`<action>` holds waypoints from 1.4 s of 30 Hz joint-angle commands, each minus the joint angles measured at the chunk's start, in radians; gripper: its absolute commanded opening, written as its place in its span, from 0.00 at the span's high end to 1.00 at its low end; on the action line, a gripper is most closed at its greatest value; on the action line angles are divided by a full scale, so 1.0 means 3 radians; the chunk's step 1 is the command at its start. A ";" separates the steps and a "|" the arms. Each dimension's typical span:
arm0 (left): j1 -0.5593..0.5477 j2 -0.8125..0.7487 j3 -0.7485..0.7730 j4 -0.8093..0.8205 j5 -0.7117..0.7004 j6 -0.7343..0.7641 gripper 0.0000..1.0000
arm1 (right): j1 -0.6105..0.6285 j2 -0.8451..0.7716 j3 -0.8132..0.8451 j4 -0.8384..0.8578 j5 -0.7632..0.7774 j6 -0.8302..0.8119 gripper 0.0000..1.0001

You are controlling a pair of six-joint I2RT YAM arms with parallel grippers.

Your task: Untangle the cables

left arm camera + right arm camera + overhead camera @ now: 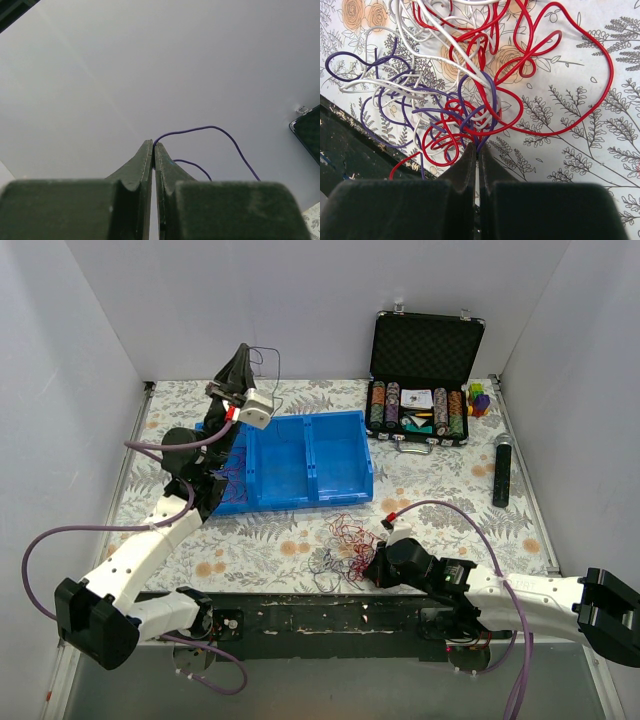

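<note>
On floral table (600,165), glossy looping cables (479,82).

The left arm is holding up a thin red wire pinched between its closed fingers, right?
No. The thin wire pinched in the shut left gripper is purple, not red; the left wrist view shows it. Red wires are in the mixed tangle at the right gripper.

The cables (340,543) lay heaped on the bench (260,535) close to its near edge, about midway. Behind them sat the bin (300,462). The open case (427,360) stood to the bin's far right, and a cylinder (501,471) lay right of the bin. The right pincer (477,151) met the heap's near right side. The left pincer (153,146) hung above the bin's far left corner, a single cable (200,128) at its tips.
</note>
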 commanded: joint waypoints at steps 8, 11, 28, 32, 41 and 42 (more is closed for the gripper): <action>0.0007 -0.0121 -0.0389 -0.0344 -0.0493 -0.0413 1.00 | 0.0013 0.0020 -0.0133 -0.0284 -0.0046 0.0007 0.99; 0.0007 -0.0121 -0.0624 -0.0518 -0.0540 -0.0705 1.00 | 0.0013 0.0015 -0.0143 -0.0274 -0.0041 0.0006 0.99; 0.0007 0.0727 -0.0783 -0.1188 0.0099 -0.0895 0.81 | 0.0018 -0.0046 -0.0163 -0.0284 -0.0031 0.0063 0.99; 0.0007 0.0932 -0.0650 -0.1337 0.0186 -0.0951 0.34 | 0.0013 -0.0087 -0.0168 -0.0314 -0.0010 0.0063 0.99; -0.0003 0.0585 -0.0538 -0.1402 0.0216 -0.1023 0.24 | 0.0013 -0.0143 -0.0127 -0.0345 -0.0015 0.0063 0.99; -0.0033 0.0402 -0.0512 -0.1525 0.0414 -0.1033 0.25 | 0.0013 -0.0143 -0.0128 -0.0340 -0.0015 0.0053 0.99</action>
